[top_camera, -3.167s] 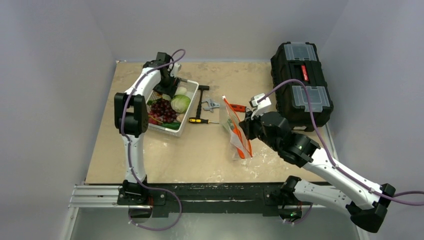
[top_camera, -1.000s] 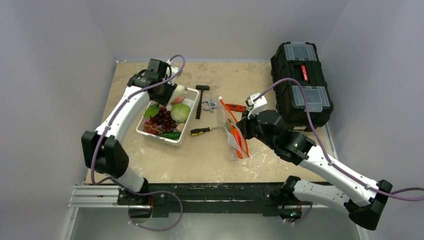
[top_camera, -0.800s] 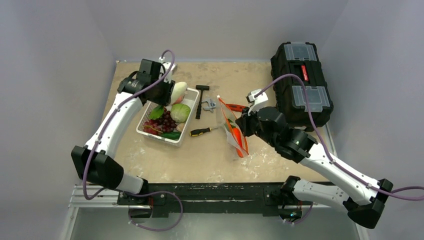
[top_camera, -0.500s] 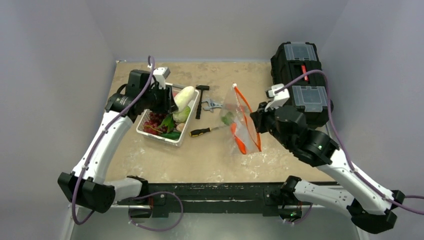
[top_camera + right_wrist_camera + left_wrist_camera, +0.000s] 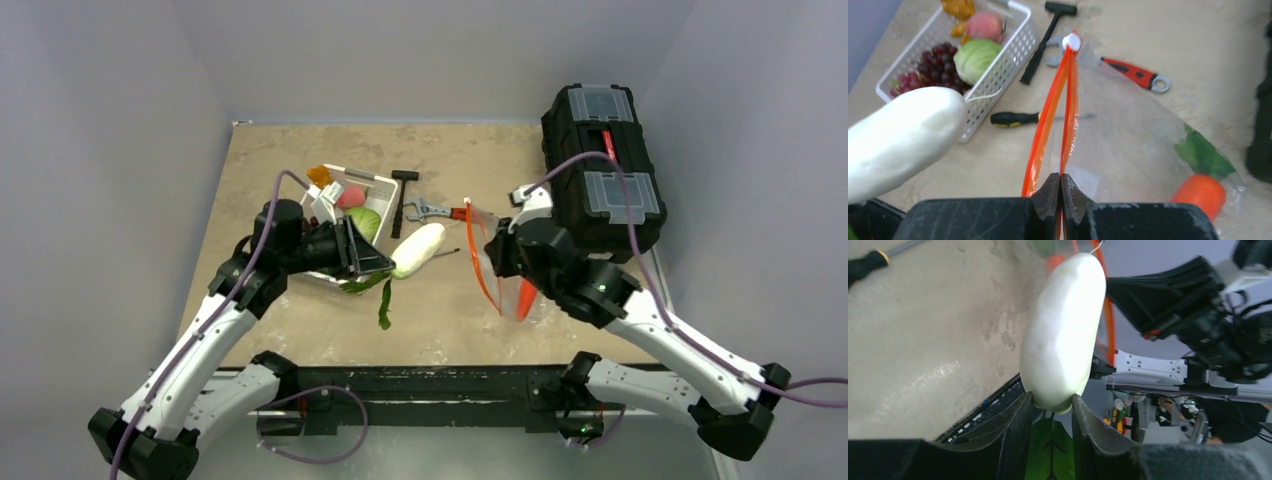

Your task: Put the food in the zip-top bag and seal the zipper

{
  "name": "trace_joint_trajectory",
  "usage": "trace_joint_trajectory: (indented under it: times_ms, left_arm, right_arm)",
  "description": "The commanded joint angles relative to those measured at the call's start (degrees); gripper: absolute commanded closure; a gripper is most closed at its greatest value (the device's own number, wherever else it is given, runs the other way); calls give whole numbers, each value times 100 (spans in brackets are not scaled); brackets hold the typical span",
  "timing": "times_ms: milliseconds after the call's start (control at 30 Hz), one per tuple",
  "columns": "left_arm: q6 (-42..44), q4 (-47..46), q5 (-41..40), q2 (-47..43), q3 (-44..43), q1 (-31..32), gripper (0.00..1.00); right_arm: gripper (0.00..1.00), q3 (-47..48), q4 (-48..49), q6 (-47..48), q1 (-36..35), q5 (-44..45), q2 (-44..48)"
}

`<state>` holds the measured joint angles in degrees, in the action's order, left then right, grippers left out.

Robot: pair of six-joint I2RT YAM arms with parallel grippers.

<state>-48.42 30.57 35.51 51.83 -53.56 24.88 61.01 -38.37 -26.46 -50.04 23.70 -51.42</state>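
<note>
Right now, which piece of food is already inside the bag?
The orange carrot, seen through the clear zip-top bag. The white radish is in the left gripper, outside it; the grapes, cabbage and peach sit in the white basket.

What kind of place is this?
Probably a robot practice booth: a left arm and right arm bolted to a table, plain grey walls around it, and a toy cabbage in a white basket.
</note>
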Motion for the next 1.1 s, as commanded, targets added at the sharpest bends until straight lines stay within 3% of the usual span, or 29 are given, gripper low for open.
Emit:
trace_joint_trajectory:
  times_ms: [0, 100, 333, 433, 600, 767, 933, 1067]
  left_arm:
    - [-1403, -896, 33, -947, 488, 163, 100]
    - [-1516, -510, -375, -1284, 523, 211, 100]
    - [-1641, -789, -611, -1175, 653, 605, 100]
    - [-747, -49, -1370, -885, 294, 899, 100]
    - [681, 346, -2203, 90, 367, 1457, 65]
    - [1335, -397, -2517, 963, 629, 1849, 43]
    - [2144, -942, -3040, 1711, 492, 2088, 39]
    - [2575, -1444, -2847, 2507, 445, 2427, 37]
  right_arm:
    - [100, -1006, 2065, -596, -23, -793, -208]
    - [100, -1302, 2582, -717, -19, -892, -294]
    - [100, -1483, 2895, -829, -32, -1102, -448]
    - [100, -1474, 2831, -736, -32, -974, -387]
    - [100, -1384, 2529, -634, -32, -818, -288]
    - [100, -1504, 2408, -640, -33, -799, -28]
    - [100, -1559, 2259, -639, -26, -810, 151]
    - [100, -1595, 2188, -598, -29, -828, 253]
